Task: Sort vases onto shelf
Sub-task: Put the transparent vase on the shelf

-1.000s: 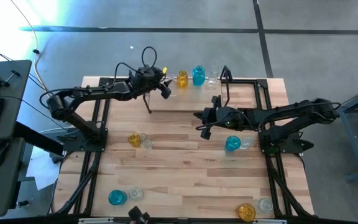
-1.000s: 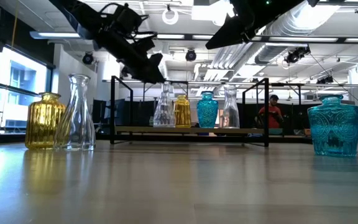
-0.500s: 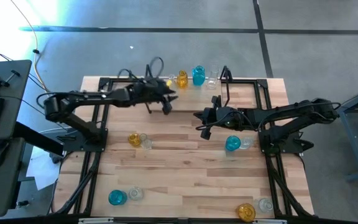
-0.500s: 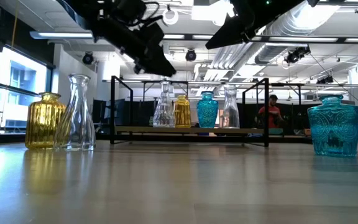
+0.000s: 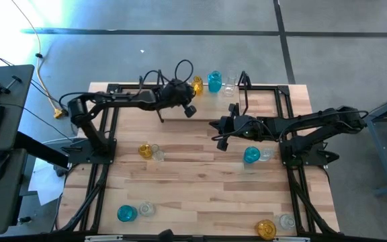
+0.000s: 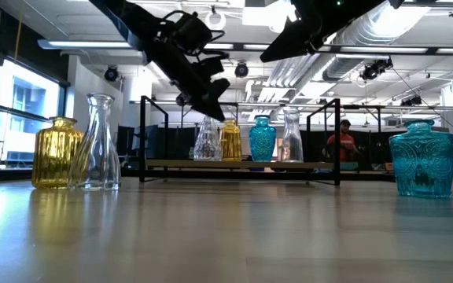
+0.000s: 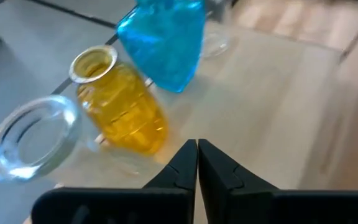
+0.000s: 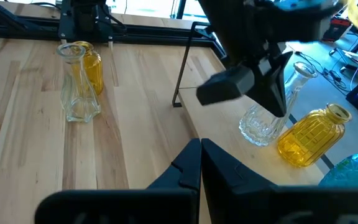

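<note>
Left pincer now clenched, empty, shifted along shelf; right pincer clenched, unmoved

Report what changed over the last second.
The left tool swung rightward along the shelf, from beside the row of vases to in front of the amber vase, and closed empty. The right tool, shut, and all vases stayed put.

My overhead camera looks down at a slant on the whole surface from well above. My low camera sits at surface height, looking level toward the shelf and the room behind. My left wrist camera hangs close over the shelf's vases; my right wrist camera sees them from farther off.
</note>
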Robot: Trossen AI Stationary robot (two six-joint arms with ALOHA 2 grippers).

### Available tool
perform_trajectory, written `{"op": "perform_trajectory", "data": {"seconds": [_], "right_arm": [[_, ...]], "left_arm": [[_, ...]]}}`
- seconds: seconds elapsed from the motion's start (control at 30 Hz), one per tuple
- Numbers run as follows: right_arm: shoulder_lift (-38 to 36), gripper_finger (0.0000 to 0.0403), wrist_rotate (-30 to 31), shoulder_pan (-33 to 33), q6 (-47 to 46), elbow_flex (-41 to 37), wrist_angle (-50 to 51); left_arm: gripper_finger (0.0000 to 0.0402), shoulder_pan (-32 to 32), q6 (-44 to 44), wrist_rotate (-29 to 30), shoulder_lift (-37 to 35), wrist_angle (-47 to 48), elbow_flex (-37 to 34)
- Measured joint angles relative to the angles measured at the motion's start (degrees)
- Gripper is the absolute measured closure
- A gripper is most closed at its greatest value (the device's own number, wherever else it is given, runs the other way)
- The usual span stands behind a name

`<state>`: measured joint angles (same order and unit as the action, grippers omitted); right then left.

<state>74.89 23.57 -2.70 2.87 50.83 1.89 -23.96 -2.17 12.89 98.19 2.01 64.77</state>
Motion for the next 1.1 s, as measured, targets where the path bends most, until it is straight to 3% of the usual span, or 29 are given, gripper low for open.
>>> {"op": "perform_trajectory", "data": {"seconds": [0.33, 1.1], "right_arm": [[0.0, 0.0403, 0.0, 0.0, 0.1, 0.0, 0.0], [0.0, 0.0403, 0.0, 0.0, -0.1, 0.0, 0.0]], "left_arm": [[0.0401, -2.8, 0.4, 4.2, 0.6, 1.0, 0.1], [0.0401, -6.9, 0.4, 7.7, 0.6, 1.9, 0.1]]}}
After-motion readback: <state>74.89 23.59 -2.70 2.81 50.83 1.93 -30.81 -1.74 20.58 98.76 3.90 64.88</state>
